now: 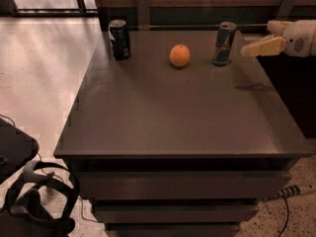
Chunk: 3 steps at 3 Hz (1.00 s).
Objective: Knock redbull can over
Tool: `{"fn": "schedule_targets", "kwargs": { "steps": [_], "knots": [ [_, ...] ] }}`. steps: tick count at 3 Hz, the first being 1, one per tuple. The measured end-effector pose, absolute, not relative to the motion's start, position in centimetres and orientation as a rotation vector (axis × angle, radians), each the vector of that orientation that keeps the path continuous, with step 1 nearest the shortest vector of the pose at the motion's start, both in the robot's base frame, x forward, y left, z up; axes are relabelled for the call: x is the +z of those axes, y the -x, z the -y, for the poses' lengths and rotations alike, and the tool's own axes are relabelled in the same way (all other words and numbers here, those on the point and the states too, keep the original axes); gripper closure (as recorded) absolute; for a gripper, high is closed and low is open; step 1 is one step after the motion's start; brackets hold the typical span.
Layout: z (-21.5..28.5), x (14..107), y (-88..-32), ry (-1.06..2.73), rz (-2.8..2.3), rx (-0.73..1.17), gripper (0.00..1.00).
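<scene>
The cream-coloured pincer [251, 48] juts in from the right, hanging just above the back right part of the dark grey tabletop [173, 117]. Its tip points left at the tall slim blue and silver redbull can [224, 44], near it but apart. Whether the pincer is open or closed I cannot tell. The white arm [301, 36] behind it is cut off at the edge. The redbull can stands upright near the back edge, its right side facing the pincer. Just left of it sits a round orange [179, 56]. A shorter black can [119, 39] stands by the back left corner. A black headset [39, 201] lies on the floor at lower left, partly cut off.
</scene>
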<state>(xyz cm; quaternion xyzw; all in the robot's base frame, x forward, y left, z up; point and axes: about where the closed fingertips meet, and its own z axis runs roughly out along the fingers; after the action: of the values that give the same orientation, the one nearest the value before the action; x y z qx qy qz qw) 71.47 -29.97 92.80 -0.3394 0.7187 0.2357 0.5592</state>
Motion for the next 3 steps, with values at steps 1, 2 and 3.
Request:
{"fn": "schedule_targets", "kwargs": {
  "steps": [1,2,3],
  "knots": [
    [29.4,92.3,-73.0,0.765,-1.652,0.573,0.00],
    [29.1,91.6,-74.5,0.735,-1.631,0.519,0.00],
    [28.7,90.5,-75.8,0.715,-1.603,0.490,0.00]
  ]
}}
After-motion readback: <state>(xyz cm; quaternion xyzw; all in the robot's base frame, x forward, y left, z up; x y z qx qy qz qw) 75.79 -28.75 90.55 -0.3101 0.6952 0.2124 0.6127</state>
